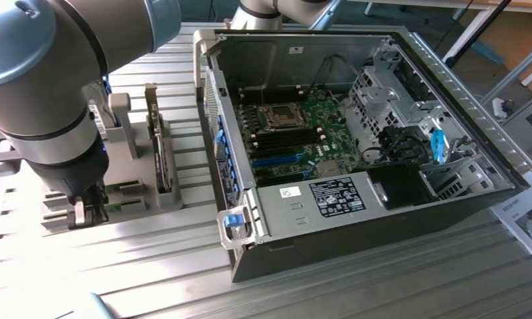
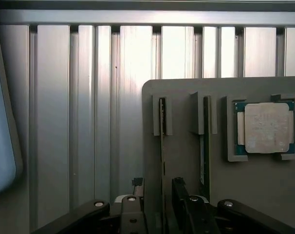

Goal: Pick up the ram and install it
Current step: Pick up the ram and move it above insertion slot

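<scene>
Sits at the very outset: on the counter (image 1: 159,279) beside the open computer case (image 1: 443,226), poised low over the grey holder (image 2: 186,97), straddling the upright ram (image 2: 162,122) in its slot with jaws spread and pinching nothing, neither lifted nor installed yet.

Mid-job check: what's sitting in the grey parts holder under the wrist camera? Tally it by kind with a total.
Thin boards standing on edge in slots: 2, the ram and a second board whose kind I cannot tell
Processor chip in its square recess: 1
Total in the grey holder: 3
</scene>
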`<state>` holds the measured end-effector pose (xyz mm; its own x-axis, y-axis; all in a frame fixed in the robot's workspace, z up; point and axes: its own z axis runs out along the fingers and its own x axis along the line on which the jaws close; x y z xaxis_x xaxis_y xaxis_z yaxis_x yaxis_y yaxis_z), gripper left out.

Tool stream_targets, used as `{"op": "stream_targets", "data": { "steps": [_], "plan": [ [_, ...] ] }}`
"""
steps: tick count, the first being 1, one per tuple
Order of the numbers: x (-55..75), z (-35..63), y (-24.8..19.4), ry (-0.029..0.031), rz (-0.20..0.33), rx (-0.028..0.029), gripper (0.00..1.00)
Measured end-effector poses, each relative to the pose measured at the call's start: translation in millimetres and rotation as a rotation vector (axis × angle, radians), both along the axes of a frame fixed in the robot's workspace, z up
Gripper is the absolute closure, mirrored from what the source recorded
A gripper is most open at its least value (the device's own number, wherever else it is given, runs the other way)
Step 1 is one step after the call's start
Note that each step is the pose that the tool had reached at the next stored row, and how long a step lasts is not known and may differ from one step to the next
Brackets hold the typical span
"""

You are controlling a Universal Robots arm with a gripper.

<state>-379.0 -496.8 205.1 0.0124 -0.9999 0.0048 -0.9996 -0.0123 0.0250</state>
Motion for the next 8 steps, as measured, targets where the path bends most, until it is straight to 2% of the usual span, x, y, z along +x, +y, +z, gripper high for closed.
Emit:
{"op": "stream_targets", "data": {
  "steps": [3,6,8],
  "plan": [
    [0.0,-1.7,-0.1,0.0004,0.004,-0.0002,0.64],
    [0.0,-2.8,-0.1,0.0001,0.073,-0.0001,0.64],
    [0.0,-2.9,0.0,0.0,0.083,-0.0001,0.64]
  ]
}}
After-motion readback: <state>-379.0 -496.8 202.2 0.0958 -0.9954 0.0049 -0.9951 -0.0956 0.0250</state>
